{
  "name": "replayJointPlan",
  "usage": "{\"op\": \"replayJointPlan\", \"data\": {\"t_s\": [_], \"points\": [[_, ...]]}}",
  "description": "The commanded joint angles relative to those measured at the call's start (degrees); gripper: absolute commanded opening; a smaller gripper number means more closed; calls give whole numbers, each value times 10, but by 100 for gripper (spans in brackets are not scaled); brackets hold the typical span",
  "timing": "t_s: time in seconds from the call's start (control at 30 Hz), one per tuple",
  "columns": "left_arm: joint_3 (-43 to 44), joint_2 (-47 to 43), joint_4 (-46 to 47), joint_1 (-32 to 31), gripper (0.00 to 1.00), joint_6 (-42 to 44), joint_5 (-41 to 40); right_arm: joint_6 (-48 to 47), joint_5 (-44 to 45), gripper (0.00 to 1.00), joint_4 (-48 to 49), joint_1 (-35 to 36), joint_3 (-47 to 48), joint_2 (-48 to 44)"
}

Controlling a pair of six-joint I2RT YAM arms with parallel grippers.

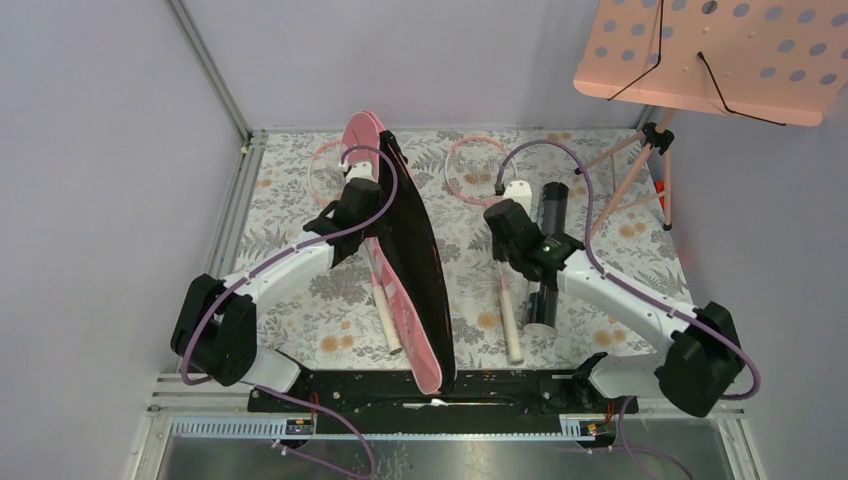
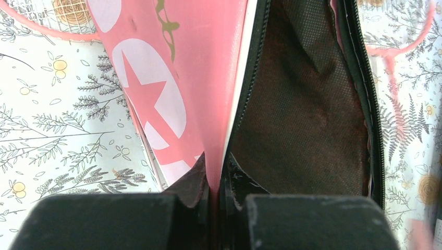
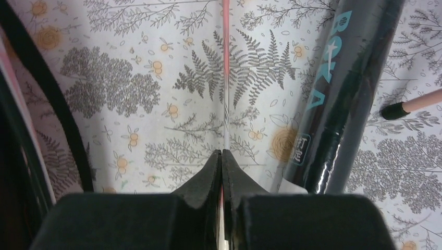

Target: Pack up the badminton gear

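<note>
The left gripper (image 2: 216, 179) clamps the pink flap of the cover (image 2: 177, 78), which stands open on edge on the table (image 1: 330, 315) and has a pink star printed on it. The right gripper (image 3: 222, 156) is shut on nothing above the shaft of the racket (image 3: 226, 62) beside the black tube (image 3: 339, 88), whose teal lettering ends in "KA".

**Lettering on the tube, a star on the cover**

The black tube (image 3: 333, 104), lying toward the table's right edge, carries teal capitals along its length; "KA" ends the word, and the letters before it are also visible. Below sits a small grey label (image 3: 301, 148) with characters too small to read. The pink cover (image 2: 193, 78) shows a pink star (image 2: 148, 99) in a white disc, with cropped white shapes beside it that cannot be read.
</note>
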Motion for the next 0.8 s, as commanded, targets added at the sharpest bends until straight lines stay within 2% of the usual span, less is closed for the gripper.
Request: {"op": "replayJointPlan", "data": {"t_s": [0.0,0.17,0.23,0.27,0.33,0.43,0.6,0.77], "points": [[39,20,-4,12,0,1,-3,-6,77,0,-4,38,-34,-65],[41,26,-17,16,0,-7,0,16,2,0,12,42,-79,-107],[35,22,-16,17,0,-7,3,31,4,26,15,41,-82,-86],[33,20,-16,17,0,-6,5,37,11,33,10,38,-74,-67],[31,16,-18,17,0,-3,12,47,-5,37,-1,14,-51,-15],[23,11,-16,17,0,2,19,51,-90,45,21,-36,-31,67],[13,8,-12,17,0,10,15,45,-124,53,14,-81,39,204],[9,7,-9,18,0,14,18,40,-174,48,14,-103,82,290]]}}
